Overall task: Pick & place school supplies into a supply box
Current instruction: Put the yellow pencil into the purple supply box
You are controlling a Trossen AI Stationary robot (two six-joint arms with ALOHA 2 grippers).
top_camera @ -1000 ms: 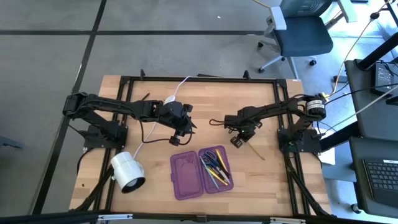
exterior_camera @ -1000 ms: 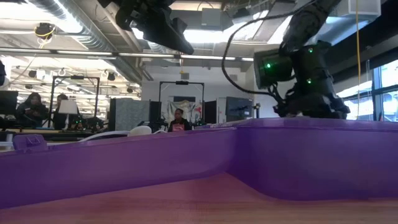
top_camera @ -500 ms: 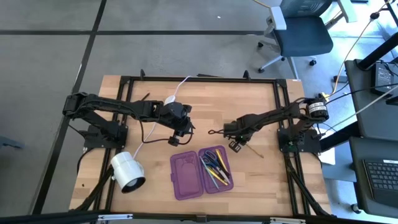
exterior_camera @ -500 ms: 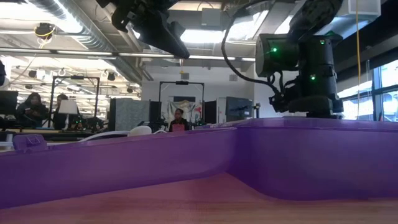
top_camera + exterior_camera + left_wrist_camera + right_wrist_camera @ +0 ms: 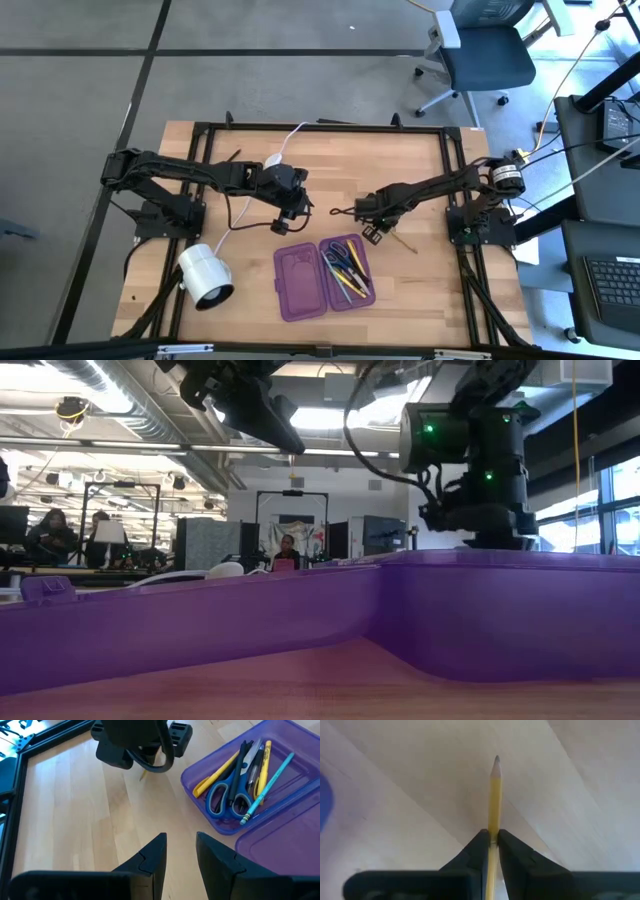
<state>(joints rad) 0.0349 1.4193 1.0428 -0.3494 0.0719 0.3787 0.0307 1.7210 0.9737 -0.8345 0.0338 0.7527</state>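
The purple supply box (image 5: 322, 275) lies open at the table's near middle. Its right half (image 5: 260, 785) holds blue-handled scissors (image 5: 227, 795), pens and pencils; its left half (image 5: 298, 282) is bare. A yellow pencil (image 5: 403, 241) lies right of the box, at my right gripper (image 5: 372, 232). That gripper (image 5: 491, 834) is shut on the pencil (image 5: 494, 795). My left gripper (image 5: 180, 850) is open and hovers (image 5: 284, 224) just beyond the box's left half. In the low view the box wall (image 5: 400, 610) hides the tabletop. My right gripper pinches the yellow pencil's shaft (image 5: 493, 822) between its two fingertips (image 5: 479, 847), a short way behind the sharpened tip (image 5: 496, 761). The fingers come from above and stand on either side of the shaft. Whether the pencil is clear of the wood, I cannot tell.
A white cylindrical lamp (image 5: 205, 276) lies at the near left. Its white cable and oval switch (image 5: 272, 160) run to the far edge. A black frame (image 5: 320, 127) borders the tabletop. Bare wood shows between the two grippers and right of the box.
My right gripper has moved toward the table's left and a little toward its near edge, closer to the supply box. The yellow pencil has shifted leftward with it. My left arm has kept still.
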